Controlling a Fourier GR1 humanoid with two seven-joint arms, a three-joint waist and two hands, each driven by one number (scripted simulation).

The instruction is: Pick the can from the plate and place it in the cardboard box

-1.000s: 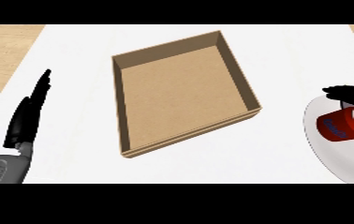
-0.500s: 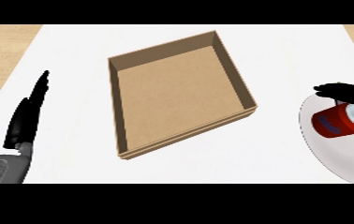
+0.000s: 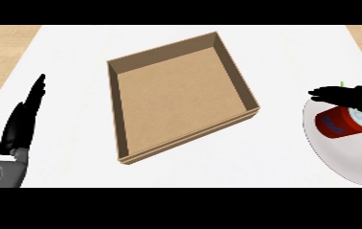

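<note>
While can [image 3: 338, 122] sits on plate [image 3: 332, 157] at view's right edge, right hand [image 3: 341, 96] hovers just above it in view, fingers stretched out flat toward box side, not wrapped round can. Touching or apart: can't tell. Can upright or tilted: can't tell. Cardboard box [image 3: 180, 98] well left of can. Right hand far nearer. Left hand [image 3: 25, 120] rests at left edge, fingers straight, pressed together.
</note>
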